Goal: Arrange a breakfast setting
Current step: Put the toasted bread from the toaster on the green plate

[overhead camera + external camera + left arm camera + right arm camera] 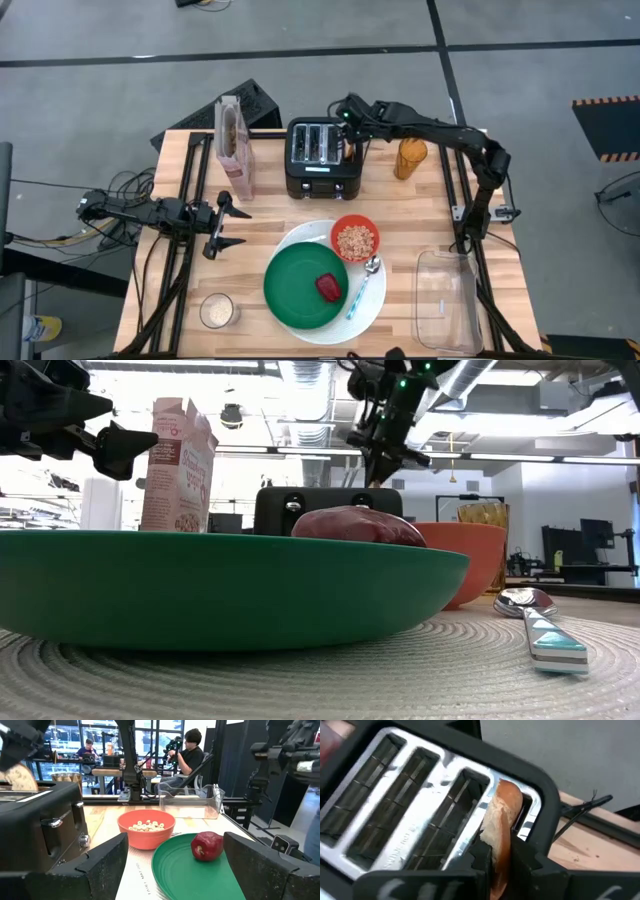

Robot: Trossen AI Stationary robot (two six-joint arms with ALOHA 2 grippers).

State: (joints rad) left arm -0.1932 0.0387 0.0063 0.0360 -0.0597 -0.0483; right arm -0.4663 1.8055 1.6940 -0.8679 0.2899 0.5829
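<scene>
Seemingly right jaws (501,854) pinch bagel (498,827) over toaster (420,820).

**Even overhead light, glare behind, blur at the right wrist**

The high view is evenly and softly lit; the toaster (323,157) and arms throw only faint shadows on the table (190,290). In the low view, bright ceiling lights and windows wash out the background, and the green plate (220,588) close to the lens looks soft. The left wrist view is sharp, with glaring windows far behind. The right wrist view is motion-blurred, the bagel (501,835) smeared.
</scene>
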